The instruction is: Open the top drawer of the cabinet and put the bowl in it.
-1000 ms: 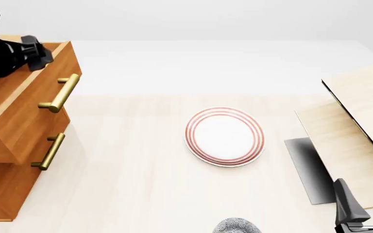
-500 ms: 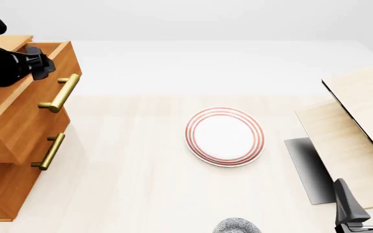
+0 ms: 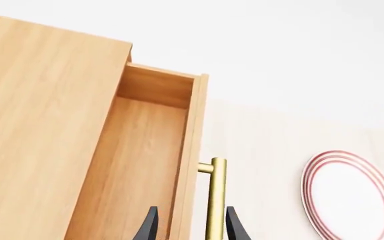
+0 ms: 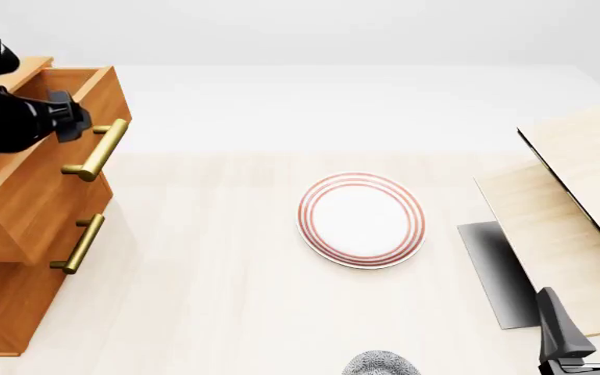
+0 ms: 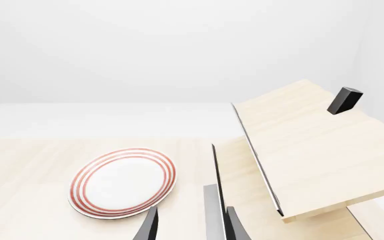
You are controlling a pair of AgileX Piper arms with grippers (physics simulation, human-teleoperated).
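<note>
Left tool (image 3: 188,227) released, fingers straddling handle (image 3: 215,200) of open drawer (image 3: 148,150). Front view alone shows bowl (image 4: 381,364), beside released right tool (image 4: 590,322).

The bowl (image 4: 381,364) is cut by the front view's bottom edge, only its rim showing. The right gripper (image 4: 590,319) is cropped at the corner. The cabinet (image 4: 8,258) runs off the left edge.

No readable text, label, brand, number or sign appears on anything in these views.
</note>
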